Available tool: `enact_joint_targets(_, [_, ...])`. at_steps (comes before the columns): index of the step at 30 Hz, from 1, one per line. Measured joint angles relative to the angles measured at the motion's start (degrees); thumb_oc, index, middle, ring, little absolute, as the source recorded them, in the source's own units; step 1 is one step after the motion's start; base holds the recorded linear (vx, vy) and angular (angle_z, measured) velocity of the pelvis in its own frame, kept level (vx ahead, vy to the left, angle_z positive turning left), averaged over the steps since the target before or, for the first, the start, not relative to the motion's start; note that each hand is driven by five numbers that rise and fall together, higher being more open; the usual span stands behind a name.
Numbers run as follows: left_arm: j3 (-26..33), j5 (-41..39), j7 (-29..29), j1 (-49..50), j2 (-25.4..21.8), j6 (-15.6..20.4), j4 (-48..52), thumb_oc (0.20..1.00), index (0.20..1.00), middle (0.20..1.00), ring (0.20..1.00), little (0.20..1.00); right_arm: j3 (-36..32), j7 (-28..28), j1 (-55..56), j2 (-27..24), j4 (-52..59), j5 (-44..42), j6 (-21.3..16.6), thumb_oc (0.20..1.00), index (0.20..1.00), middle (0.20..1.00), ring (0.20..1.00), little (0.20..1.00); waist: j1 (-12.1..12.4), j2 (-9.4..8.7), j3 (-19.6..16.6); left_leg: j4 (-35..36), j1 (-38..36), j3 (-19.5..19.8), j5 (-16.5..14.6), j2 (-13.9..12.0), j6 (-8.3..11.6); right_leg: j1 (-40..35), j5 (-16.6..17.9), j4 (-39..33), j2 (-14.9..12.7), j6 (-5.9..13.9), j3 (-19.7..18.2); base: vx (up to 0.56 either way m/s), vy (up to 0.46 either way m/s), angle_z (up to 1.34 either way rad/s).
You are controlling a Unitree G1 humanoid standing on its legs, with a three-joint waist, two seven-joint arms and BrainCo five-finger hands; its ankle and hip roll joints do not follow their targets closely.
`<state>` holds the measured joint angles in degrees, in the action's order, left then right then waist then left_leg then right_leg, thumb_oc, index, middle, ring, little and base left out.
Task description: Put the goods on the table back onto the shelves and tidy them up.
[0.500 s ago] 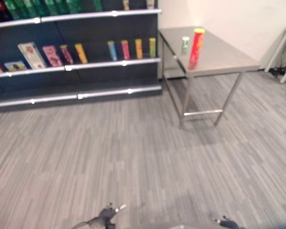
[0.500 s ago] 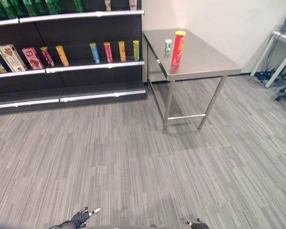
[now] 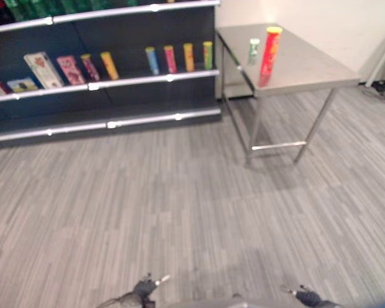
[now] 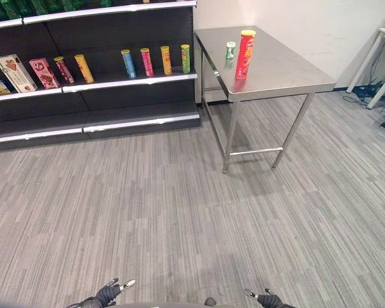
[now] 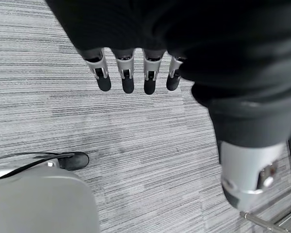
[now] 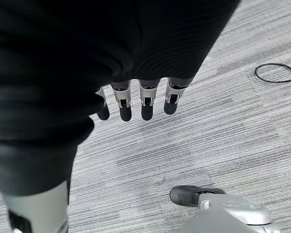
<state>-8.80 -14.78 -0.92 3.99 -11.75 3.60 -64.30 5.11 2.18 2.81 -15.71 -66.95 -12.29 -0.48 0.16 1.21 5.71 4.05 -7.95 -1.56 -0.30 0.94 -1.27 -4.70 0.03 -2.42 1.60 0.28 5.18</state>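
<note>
A tall red can with a yellow lid (image 4: 246, 54) stands on the steel table (image 4: 289, 72) at the far right, with a small green and white can (image 4: 230, 51) just behind it. To the table's left is the dark shelf unit (image 4: 102, 85), whose middle shelf holds blue (image 4: 128, 63), pink (image 4: 146, 61), orange (image 4: 166, 59) and green (image 4: 185, 58) cans in a row. My left hand (image 5: 127, 73) and right hand (image 6: 145, 99) hang low over the floor, fingers straight and holding nothing, far from the table.
Further left on the middle shelf are a yellow can (image 4: 84, 68), a slim red one (image 4: 63, 69) and snack boxes (image 4: 11, 72). Green bottles line the top shelf (image 4: 25, 8). White desk legs (image 4: 371, 67) stand far right. Grey carpet (image 4: 179, 212) lies between me and the shelves.
The whole picture has shifted, with shelves and table now higher in view: the camera has moved. The cans and both hands keep their places.
</note>
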Motion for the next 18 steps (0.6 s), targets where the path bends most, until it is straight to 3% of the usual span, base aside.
enact_joint_targets(5, [2.4,-2.7,-0.1,0.0,0.5,0.0,0.0,1.000,1.000,1.000,1.000,1.000,0.0,0.0,0.2,0.0,0.0,0.6,0.0,1.000,1.000,1.000,1.000,1.000,0.0,-0.15,0.1,0.1,0.0,0.2,0.0,0.0,0.00,-0.2,0.1,-0.5,0.0,0.00,0.1,0.00,0.000,0.00])
enact_joint_targets(18, [2.1,-2.5,0.0,0.0,0.5,0.0,0.0,1.000,1.000,1.000,1.000,1.000,1.1,0.0,1.1,0.2,-0.3,1.1,0.1,1.000,1.000,1.000,1.000,1.000,-0.2,-0.94,-0.2,0.1,0.1,1.4,0.1,0.2,0.16,-1.8,0.8,-2.0,0.0,-0.09,1.3,-0.02,-0.022,0.05])
